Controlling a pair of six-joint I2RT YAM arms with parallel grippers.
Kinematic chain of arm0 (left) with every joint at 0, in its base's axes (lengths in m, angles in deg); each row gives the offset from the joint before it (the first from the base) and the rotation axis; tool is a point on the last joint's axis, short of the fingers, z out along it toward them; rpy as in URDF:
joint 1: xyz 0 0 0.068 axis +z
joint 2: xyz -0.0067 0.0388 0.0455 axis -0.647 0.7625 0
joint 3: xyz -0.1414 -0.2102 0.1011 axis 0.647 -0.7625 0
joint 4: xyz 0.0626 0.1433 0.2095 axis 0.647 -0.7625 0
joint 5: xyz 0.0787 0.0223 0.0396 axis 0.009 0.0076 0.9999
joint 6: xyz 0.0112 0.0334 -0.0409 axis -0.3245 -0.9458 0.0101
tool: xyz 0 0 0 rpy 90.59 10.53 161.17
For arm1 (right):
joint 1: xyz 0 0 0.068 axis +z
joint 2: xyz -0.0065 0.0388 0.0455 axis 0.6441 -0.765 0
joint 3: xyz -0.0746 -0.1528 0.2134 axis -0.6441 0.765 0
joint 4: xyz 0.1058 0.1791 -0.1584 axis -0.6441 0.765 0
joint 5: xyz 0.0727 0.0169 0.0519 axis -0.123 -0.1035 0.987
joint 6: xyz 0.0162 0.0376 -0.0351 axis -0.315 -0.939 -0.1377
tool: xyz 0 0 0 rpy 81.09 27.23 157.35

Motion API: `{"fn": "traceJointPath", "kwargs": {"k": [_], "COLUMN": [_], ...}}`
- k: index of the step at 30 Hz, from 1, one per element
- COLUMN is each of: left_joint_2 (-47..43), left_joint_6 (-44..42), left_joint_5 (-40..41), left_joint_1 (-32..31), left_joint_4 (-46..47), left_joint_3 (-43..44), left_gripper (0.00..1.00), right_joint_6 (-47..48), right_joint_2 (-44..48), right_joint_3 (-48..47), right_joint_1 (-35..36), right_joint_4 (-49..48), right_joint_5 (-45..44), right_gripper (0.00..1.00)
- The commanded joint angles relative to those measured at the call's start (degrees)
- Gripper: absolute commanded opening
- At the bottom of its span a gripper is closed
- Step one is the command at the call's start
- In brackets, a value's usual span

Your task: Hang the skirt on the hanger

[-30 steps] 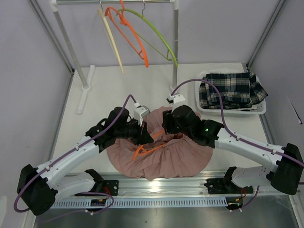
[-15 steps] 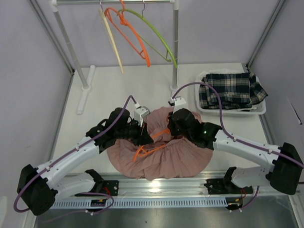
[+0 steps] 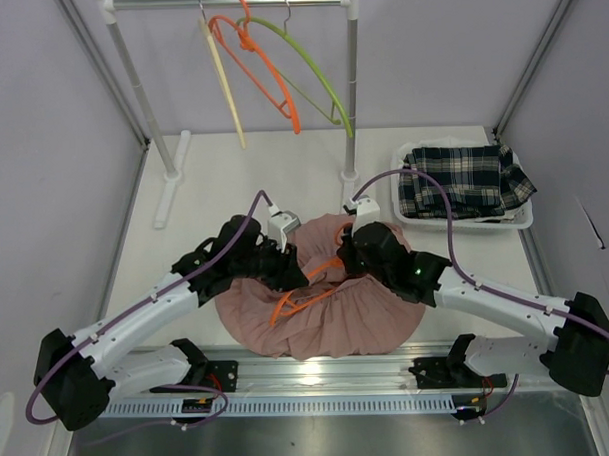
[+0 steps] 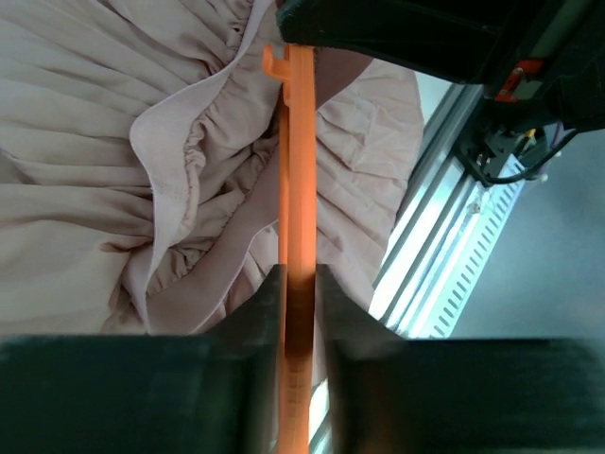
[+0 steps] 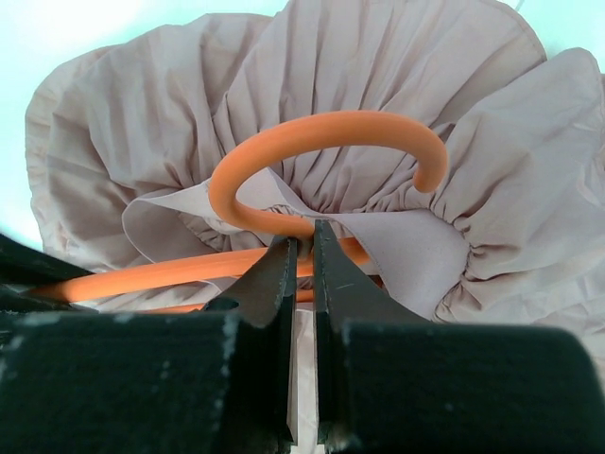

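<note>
A pink pleated skirt (image 3: 323,322) lies bunched on the table between both arms, with an orange hanger (image 3: 287,305) partly inside its waist. In the left wrist view the hanger's straight bar (image 4: 298,170) runs between the jaws of my left gripper (image 4: 299,274), which sit loosely around it above the skirt (image 4: 95,142). My right gripper (image 5: 302,244) is shut at the gathered waistband, right under the hanger's hook (image 5: 321,128), with the hook's neck between its tips. From above, the left gripper (image 3: 294,273) and right gripper (image 3: 338,262) sit close together over the skirt's middle.
A clothes rack (image 3: 352,86) stands at the back with an orange hanger (image 3: 264,69), a green one (image 3: 314,68) and a cream one (image 3: 224,81). A white basket (image 3: 465,225) of plaid cloth (image 3: 463,177) sits at the right. A metal rail (image 3: 320,378) runs along the near edge.
My right gripper has closed on the hanger's neck by the hook. The left arm has barely moved.
</note>
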State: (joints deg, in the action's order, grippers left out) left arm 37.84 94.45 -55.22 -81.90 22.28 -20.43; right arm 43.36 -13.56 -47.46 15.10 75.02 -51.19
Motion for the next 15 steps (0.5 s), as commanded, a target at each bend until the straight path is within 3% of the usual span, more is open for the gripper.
{"fn": "traceJointPath", "kwargs": {"k": [1,4,8,13,15], "left_joint_2": [-1.6,-3.4,-5.4,-4.9,-3.4], "left_joint_6": [0.4,0.2,1.1,3.7,4.2], "left_joint_5": [3.5,6.9,12.4,18.3,18.4], "left_joint_1": [0.0,0.0,0.2,1.2,1.2], "left_joint_4": [-1.0,-2.8,-5.4,-10.5,-11.5], "left_joint_3": [3.0,3.9,5.1,5.2,4.8], "left_gripper": [0.39,0.54,0.56,0.39,0.37], "right_joint_6": [1.7,1.9,1.9,1.4,1.3], "right_joint_2": [2.0,2.8,3.5,4.9,5.4], "right_joint_3": [0.7,1.2,2.1,3.1,3.2], "right_joint_1": [-0.3,-0.4,-0.5,-1.1,-1.5], "right_joint_4": [-1.4,-1.6,-1.9,-2.7,-3.0], "right_joint_5": [-0.8,-0.6,-0.1,0.6,0.7], "right_gripper": [0.00,0.00,0.00,0.00,0.00]}}
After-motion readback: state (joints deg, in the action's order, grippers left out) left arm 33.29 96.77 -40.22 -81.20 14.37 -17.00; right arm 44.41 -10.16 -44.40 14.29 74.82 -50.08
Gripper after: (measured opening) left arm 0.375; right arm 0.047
